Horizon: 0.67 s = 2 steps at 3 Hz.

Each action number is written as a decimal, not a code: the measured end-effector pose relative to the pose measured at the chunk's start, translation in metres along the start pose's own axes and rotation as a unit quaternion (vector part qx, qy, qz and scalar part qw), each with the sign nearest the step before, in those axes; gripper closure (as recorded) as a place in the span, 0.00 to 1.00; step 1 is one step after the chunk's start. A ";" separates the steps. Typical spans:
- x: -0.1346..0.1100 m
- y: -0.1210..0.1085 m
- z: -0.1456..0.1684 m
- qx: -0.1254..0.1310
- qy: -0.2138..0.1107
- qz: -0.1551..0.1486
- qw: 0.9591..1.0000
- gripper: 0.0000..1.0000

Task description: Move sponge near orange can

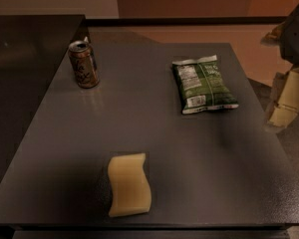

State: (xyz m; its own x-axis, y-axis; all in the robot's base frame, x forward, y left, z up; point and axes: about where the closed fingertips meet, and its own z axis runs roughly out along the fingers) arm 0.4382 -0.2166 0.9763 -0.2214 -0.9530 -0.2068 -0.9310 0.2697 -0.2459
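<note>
The pale yellow sponge (129,184) lies flat on the dark grey table (139,118), near the front edge and a little left of centre. The orange can (83,63) stands upright at the table's back left, with its silver top showing. My gripper (288,98) hangs at the far right of the view, beyond the table's right edge and well away from both the sponge and the can. It holds nothing that I can see.
A green snack bag (203,83) lies flat at the back right of the table. A darker counter (30,49) adjoins the table on the left. Tan floor shows behind the table.
</note>
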 end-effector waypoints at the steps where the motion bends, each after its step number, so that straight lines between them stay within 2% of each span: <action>1: 0.000 0.000 0.000 0.000 0.000 0.000 1.000 0.00; 2: -0.006 0.011 0.011 -0.015 -0.032 0.002 0.999 0.00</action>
State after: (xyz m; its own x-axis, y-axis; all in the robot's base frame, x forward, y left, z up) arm 0.4320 -0.2067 0.9646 -0.2076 -0.9406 -0.2685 -0.9388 0.2688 -0.2156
